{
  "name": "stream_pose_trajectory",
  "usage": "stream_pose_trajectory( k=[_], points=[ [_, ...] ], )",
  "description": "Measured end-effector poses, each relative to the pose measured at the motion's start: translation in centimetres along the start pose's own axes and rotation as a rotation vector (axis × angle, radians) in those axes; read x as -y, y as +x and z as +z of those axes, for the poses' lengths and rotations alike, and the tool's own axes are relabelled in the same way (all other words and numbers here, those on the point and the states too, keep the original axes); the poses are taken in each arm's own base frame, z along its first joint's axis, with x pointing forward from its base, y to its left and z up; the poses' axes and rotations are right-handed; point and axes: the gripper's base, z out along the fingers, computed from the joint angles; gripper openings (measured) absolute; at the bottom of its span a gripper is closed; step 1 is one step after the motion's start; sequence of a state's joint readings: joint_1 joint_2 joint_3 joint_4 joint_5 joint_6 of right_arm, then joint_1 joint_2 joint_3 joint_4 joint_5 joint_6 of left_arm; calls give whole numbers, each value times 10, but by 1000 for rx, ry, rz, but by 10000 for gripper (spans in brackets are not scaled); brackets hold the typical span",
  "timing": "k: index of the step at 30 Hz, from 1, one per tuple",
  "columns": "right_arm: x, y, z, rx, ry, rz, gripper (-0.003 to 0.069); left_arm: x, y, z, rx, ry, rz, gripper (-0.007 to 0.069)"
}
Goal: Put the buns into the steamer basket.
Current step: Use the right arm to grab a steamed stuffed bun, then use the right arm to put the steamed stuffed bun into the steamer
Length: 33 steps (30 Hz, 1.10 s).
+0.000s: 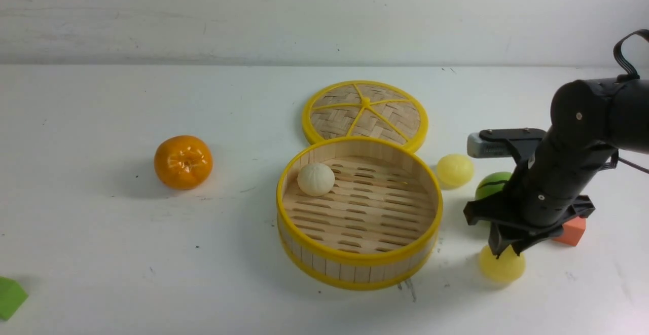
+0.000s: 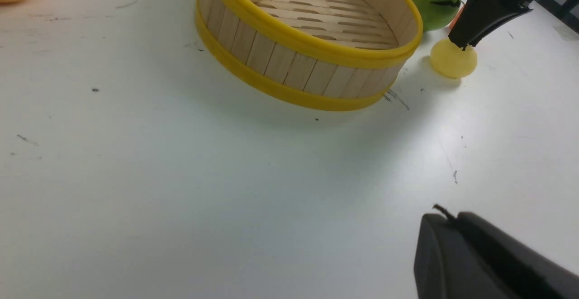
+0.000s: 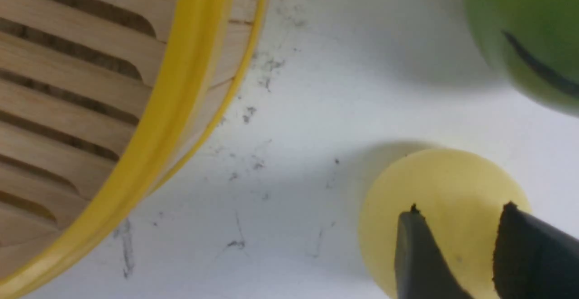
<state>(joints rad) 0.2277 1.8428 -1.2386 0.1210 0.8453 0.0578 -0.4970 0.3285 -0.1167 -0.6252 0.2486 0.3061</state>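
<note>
Right pincer (image 1: 507, 254), tips narrowly parted, gripping nothing, seemingly rests atop the nearer yellow bun (image 1: 502, 270)

White tabletop (image 1: 101, 254) (scuffed, dark specks); pale wall (image 1: 203, 15) behind.

Left of and in front of the yellow-rimmed round bamboo steamer basket (image 1: 355, 261), the white table (image 1: 101, 254) is left open (a glossy orange tangerine (image 1: 183, 162) lies well apart). Its floor is blocked only by an off-white pleated bun (image 1: 315, 179) at the back-left wall. To its right, passage is crowded by two pale yellow buns (image 1: 455, 170) (image 1: 502, 269) and a green striped ball (image 1: 491, 183).
</note>
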Motion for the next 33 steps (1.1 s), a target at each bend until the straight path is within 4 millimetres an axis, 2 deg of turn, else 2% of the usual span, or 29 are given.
stream_pose_trajectory(
  k=[3,8,11,12,14,15,17,20,22,25,27,30,33],
  points=[
    [1,-1,8,-11,2,3,253,0,0,0,0,0,0,24],
    [1,-3,10,5,2,3,221,0,0,0,0,0,0,29],
    [1,-3,10,9,2,3,176,0,0,0,0,0,0,29],
    [1,-3,10,5,2,1,127,0,0,0,0,0,0,29],
    [1,-3,10,1,2,-6,95,0,0,0,0,0,0,29],
    [1,-2,10,-7,2,-26,32,0,0,0,0,0,0,29],
    [1,-2,10,-14,3,-41,3,0,0,0,0,0,0,32],
    [0,0,6,-28,2,-52,-1,0,0,0,0,0,0,37],
    [-2,2,-1,-25,-1,-64,-1,0,0,0,0,0,0,38],
    [-20,7,-35,53,-42,-102,-2,0,0,0,0,0,0,38],
    [-40,9,-61,142,-92,-151,-2,0,0,0,0,0,0,39],
    [-61,1,-80,249,-147,-191,-2,0,0,0,0,0,0,39],
    [-75,-11,-85,321,-176,-210,-2,0,0,0,0,0,0,40]
  ],
)
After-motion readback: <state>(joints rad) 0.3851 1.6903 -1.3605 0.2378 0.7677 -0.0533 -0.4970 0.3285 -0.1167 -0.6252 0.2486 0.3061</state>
